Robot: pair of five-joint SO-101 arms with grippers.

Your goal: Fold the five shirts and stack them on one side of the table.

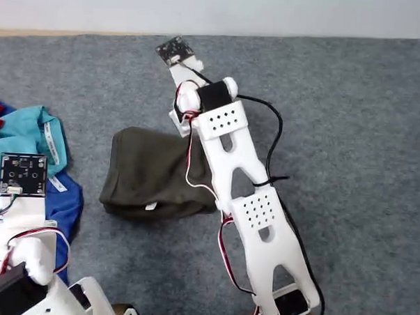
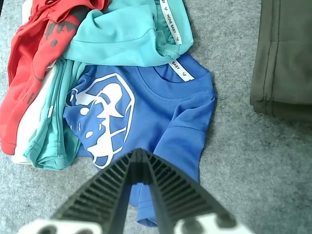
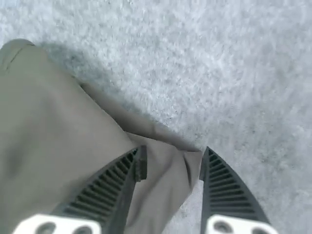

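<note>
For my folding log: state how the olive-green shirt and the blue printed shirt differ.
The plain olive-green cloth shirt is folded compactly; the blue cloth shirt with a white print lies spread open. Olive lies alone; blue sits partly under a teal shirt. The right pincer is open over the olive one; the left pincer is shut above the blue. Both rest on the grey table.

Grey table (image 1: 358, 115): folded olive shirt (image 1: 146, 172) ctr, shirt pile (image 1: 37, 132) L edge.

Small lettering on white neck tape (image 2: 171, 20) of teal shirt (image 2: 122, 41)
</note>
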